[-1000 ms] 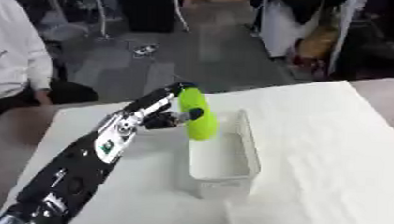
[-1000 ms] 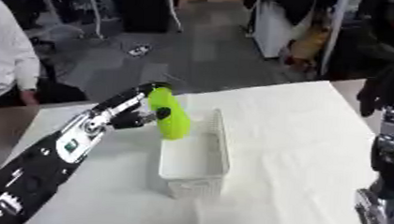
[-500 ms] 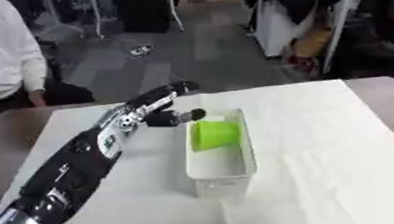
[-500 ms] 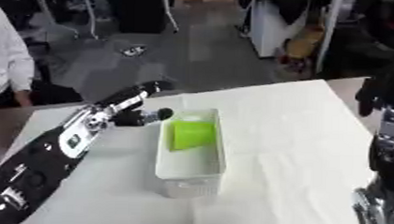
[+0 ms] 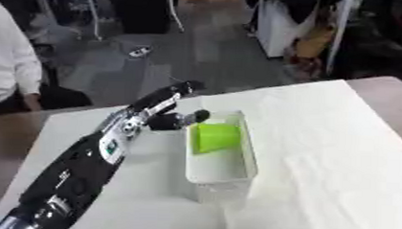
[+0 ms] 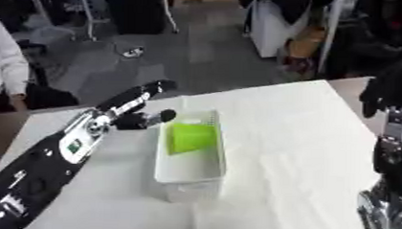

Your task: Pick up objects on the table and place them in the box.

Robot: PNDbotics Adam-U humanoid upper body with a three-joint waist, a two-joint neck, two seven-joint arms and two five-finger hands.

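- Green cup [image 5: 213, 137] is lying on its side inside the white box [image 5: 246, 166], toward the far end of it, so by my reading this one object is already placed.
- Nothing else that could be picked up is showing on the white bench [image 5: 321, 140] in either eye view; as far as these pictures go, the box's job may be nearly done, though parts of the bench are lying outside the frame.
- The left hand [image 5: 172, 116] is hovering just beside the box's far left rim, fingers relaxed and spread apart, gripping nothing; its dark thumb tip is pointing toward the cup without visibly touching it.
- The right hand [image 6: 388, 92] is hanging idle at the right edge of the right eye view, well apart from the box; its fingers are too dark and bunched for me to tell whether they are apart or together.
- What seems to be remaining, in my judgement, is drawing the left arm away from the box and checking the bench for further objects.
- White patches are showing on the left forearm that look like stickers or labels, with dark marks on them, but no letters are coming through clearly enough to read.
- No brand or writing is making itself out on the cup or the box.
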